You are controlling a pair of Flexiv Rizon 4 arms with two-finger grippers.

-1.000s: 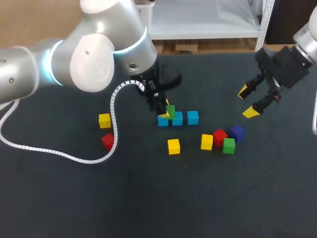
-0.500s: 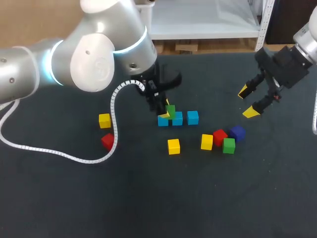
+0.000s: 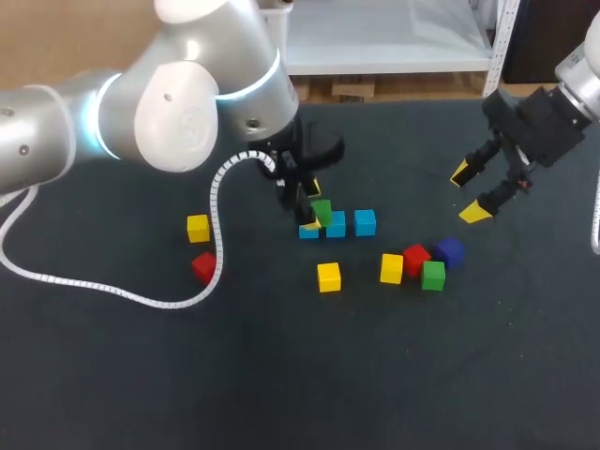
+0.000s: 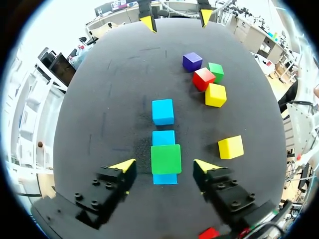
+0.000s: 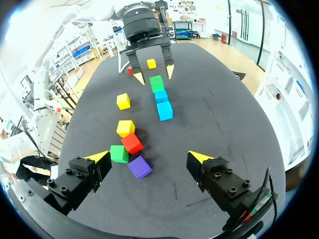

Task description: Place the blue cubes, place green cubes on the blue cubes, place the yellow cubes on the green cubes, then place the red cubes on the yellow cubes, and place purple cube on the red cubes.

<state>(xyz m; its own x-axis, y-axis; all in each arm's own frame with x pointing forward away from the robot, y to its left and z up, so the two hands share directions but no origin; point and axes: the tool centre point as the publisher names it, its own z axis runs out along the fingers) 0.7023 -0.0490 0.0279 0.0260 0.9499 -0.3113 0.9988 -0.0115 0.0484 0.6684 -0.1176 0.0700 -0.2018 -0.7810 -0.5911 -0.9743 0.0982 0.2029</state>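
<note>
A green cube point(image 4: 166, 159) rests across two blue cubes point(image 4: 163, 137), and my left gripper point(image 4: 163, 165) stands open around it, its fingers clear of both sides. A third blue cube point(image 4: 163, 111) lies just to the right. In the head view the green cube point(image 3: 322, 211) sits on the blue pair point(image 3: 335, 225) under my left gripper point(image 3: 310, 206). My right gripper point(image 3: 472, 193) hangs open and empty at the right, above the table. Below it lie a purple cube point(image 5: 139, 167), a second green cube point(image 5: 118, 153), a red cube point(image 5: 131, 143) and a yellow cube point(image 5: 125, 128).
A lone yellow cube point(image 3: 328, 276) lies in front of the blue row. Another yellow cube point(image 3: 198, 227) and a red cube point(image 3: 203, 266) sit at the left, beside my left arm's white coiled cable point(image 3: 217, 202).
My left gripper has opened and let go of the green cube, which now rests on the two blue cubes. The right arm has not moved.
</note>
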